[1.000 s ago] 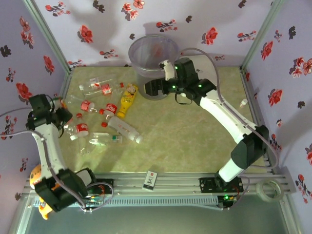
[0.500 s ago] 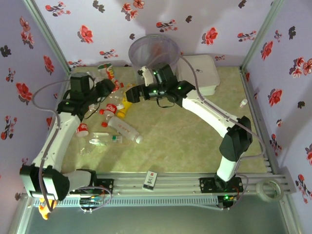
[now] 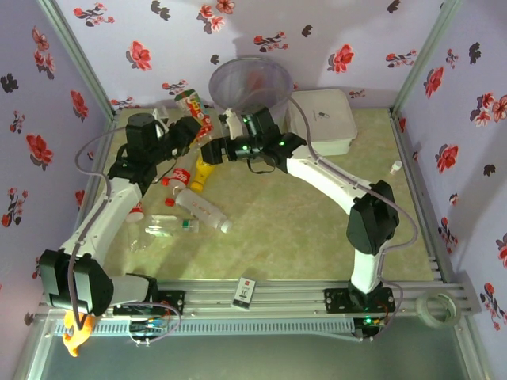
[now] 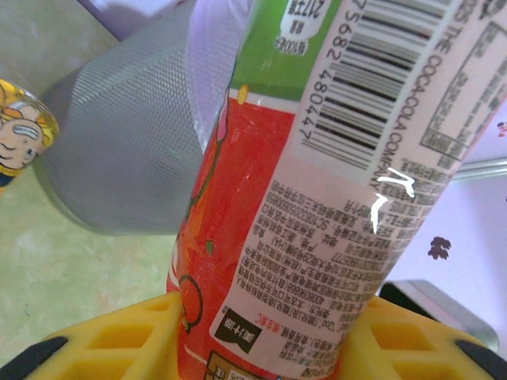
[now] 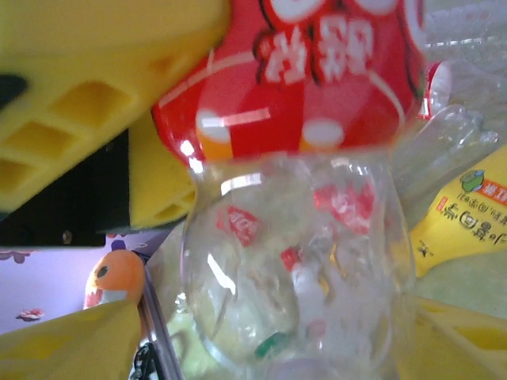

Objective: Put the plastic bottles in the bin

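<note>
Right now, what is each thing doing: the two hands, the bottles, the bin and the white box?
left hand, shut on a labelled bottle, held up beside the bin
right hand, fingers either side of the same bottle's clear end; grip unclear
yellow bottle, lying down
bin, upright, open
white box, shut

A robot test cell of a laboratory kind is indicated. A mottled green worktop (image 3: 301,229) is enclosed on three sides by panels (image 3: 380,32) covered in a red-and-black flower print and held by aluminium corner posts (image 3: 422,59). A left arm (image 3: 95,226) and a right arm (image 3: 329,182), both white and black, are bolted to an extruded aluminium rail (image 3: 293,294) at the near edge, where loose cables (image 3: 162,313) are gathered.
</note>
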